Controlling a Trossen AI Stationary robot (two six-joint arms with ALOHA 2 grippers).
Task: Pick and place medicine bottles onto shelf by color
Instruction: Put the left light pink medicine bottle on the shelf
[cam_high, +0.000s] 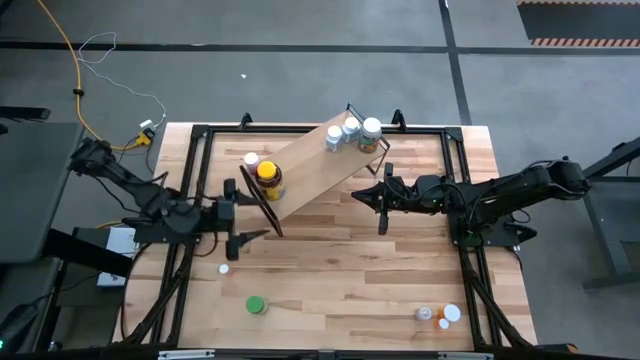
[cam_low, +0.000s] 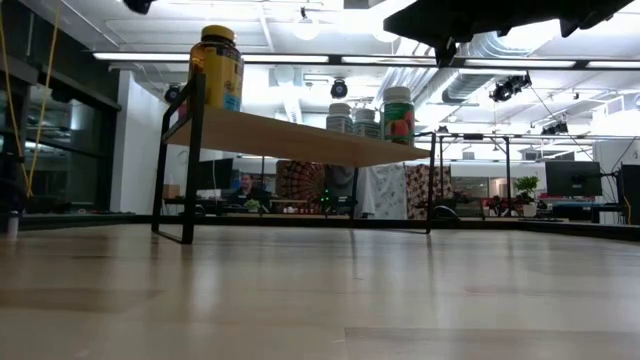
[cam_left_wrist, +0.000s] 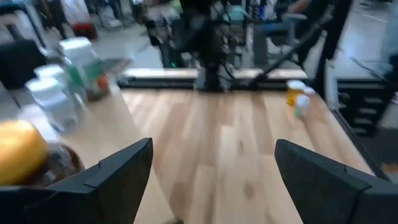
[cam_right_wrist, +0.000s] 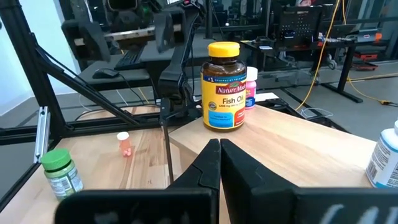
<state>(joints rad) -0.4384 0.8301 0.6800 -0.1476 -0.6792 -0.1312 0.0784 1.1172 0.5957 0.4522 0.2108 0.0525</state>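
From overhead the shelf (cam_high: 318, 165) lies slanted across the far half of the table (cam_high: 350, 270). The amber jar (cam_high: 268, 178) is at its left end and three white-capped bottles (cam_high: 352, 132) at its right. Only the right wrist view shows the jar's Fish Oil label; a pink bottle (cam_right_wrist: 251, 87) stands behind it. The left gripper (cam_high: 235, 213) is spread wide and empty by the shelf's left end. The right gripper (cam_high: 381, 197) is pinched closed, empty, near the right end. The green bottle (cam_high: 256, 305) and small orange bottles (cam_high: 440, 316) stand along the near edge, with bare wood between them.
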